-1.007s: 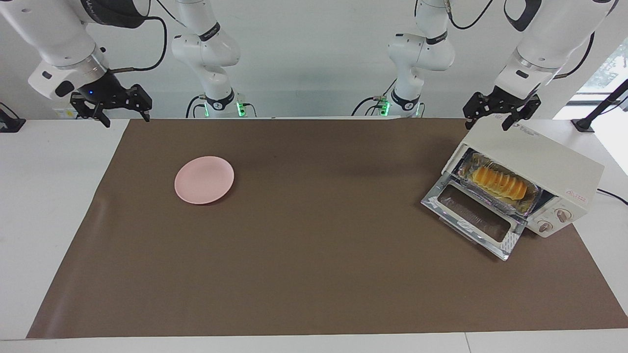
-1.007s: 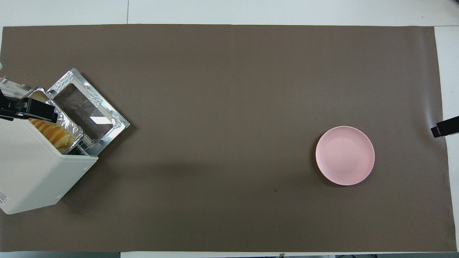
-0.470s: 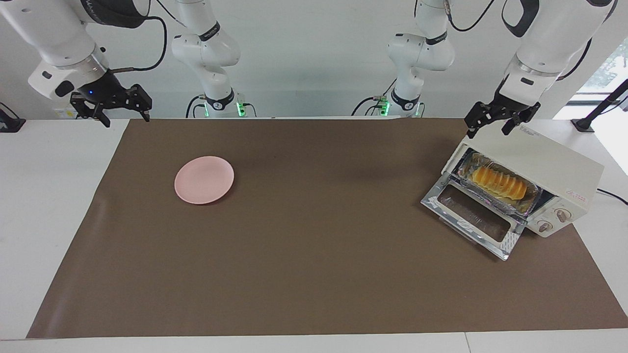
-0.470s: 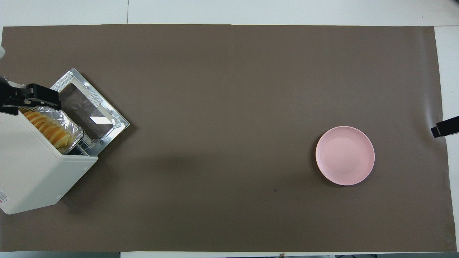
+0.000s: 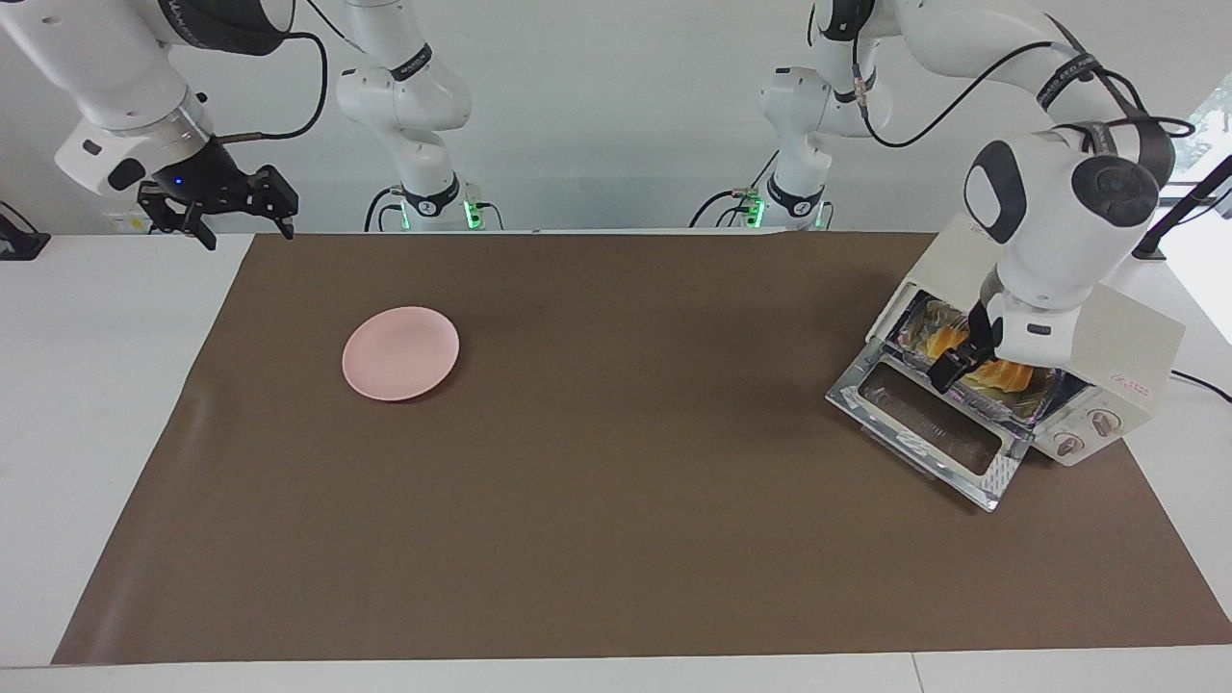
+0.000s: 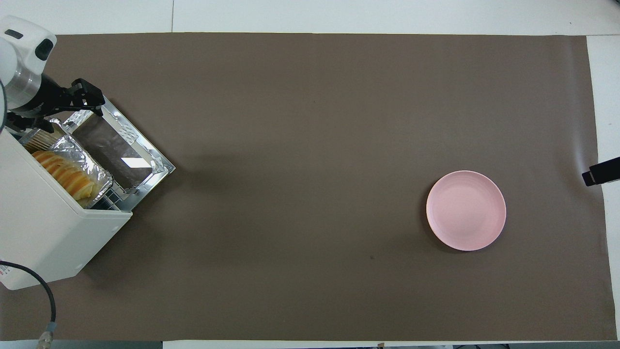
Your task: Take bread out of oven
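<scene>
Bread (image 5: 1008, 374): small golden-yellow loaf with ridged, slice-like segments, lying lengthwise in a crinkled silver foil tray (image 6: 92, 169) just inside the mouth of the oven (image 5: 1126, 332). In the facing view the left arm's wrist covers the middle of the loaf; in the overhead view nearly its whole length shows (image 6: 65, 173) along the edge of the oven's top.

Oven: cream-white box at the left arm's end of the tabletop (image 5: 597, 616), turned at an angle. Silver-framed glass door (image 5: 929, 423) is folded down flat onto the brown mat (image 6: 310, 121). Two round knobs (image 5: 1088, 433) sit beside the opening. A dark wire rack (image 6: 109, 202) shows under the tray's corner.

Left hand (image 5: 948, 369): reaches down in front of the oven's opening, over the foil tray and the door's hinge edge. Black fingers (image 6: 87, 94) point toward the door. The fingers are apart and do not touch the bread; cannot tell whether they touch the tray. The wrist stands between the facing camera and the loaf.

Pink plate (image 5: 400, 352): on the mat toward the right arm's end, well apart from the oven.

Right hand (image 5: 241, 207): waiting over the mat's edge at its own end of the tabletop, fingers spread, holding nothing.
</scene>
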### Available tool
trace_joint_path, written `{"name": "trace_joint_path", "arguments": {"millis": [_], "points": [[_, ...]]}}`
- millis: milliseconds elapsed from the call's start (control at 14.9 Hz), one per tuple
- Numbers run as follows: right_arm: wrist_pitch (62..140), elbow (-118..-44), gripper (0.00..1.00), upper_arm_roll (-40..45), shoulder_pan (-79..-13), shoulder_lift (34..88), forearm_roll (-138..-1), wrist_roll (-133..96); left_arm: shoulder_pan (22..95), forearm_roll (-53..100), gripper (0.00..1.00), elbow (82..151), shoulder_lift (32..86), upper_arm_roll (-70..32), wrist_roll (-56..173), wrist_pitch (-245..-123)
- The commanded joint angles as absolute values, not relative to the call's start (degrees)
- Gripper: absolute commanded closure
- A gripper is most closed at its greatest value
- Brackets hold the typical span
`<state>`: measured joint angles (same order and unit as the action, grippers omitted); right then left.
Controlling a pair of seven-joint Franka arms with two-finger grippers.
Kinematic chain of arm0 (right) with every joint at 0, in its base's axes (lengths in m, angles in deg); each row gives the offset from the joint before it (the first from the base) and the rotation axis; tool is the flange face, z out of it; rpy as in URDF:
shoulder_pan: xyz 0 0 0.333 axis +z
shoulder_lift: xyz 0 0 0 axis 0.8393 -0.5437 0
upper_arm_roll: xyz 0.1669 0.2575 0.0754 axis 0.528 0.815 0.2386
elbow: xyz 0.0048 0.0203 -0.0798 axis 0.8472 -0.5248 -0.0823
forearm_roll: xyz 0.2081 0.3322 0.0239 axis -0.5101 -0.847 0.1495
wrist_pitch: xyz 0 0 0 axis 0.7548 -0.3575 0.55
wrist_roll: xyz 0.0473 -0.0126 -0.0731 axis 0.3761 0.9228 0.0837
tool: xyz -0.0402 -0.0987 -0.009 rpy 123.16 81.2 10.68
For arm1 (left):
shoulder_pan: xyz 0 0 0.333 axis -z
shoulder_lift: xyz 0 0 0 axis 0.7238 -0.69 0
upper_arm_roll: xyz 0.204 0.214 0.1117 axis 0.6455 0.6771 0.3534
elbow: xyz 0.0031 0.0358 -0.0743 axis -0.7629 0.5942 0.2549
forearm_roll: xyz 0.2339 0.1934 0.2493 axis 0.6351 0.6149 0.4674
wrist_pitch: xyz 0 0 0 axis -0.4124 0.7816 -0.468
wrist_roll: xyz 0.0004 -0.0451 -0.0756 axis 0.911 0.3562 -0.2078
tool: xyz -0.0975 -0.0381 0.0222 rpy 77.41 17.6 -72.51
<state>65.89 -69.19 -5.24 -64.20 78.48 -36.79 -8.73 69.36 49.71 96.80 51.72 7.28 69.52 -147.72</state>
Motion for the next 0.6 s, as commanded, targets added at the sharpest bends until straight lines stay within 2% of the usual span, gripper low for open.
{"name": "trace_joint_path", "arguments": {"millis": [0,201,537], "points": [[65.9,-70.6,0.00,-4.9,-64.8,79.7,-37.3,-8.4,69.0,50.8,0.00,104.0,55.3,7.9,73.3,-152.6],[65.9,-70.6,0.00,-4.9,-64.8,79.8,-37.3,-8.4,69.0,50.8,0.00,111.1,56.3,7.9,75.2,-159.4],[65.9,-70.6,0.00,-4.9,-64.8,79.7,-37.3,-8.4,69.0,50.9,0.00,117.8,57.0,7.8,75.6,-167.9]]}}
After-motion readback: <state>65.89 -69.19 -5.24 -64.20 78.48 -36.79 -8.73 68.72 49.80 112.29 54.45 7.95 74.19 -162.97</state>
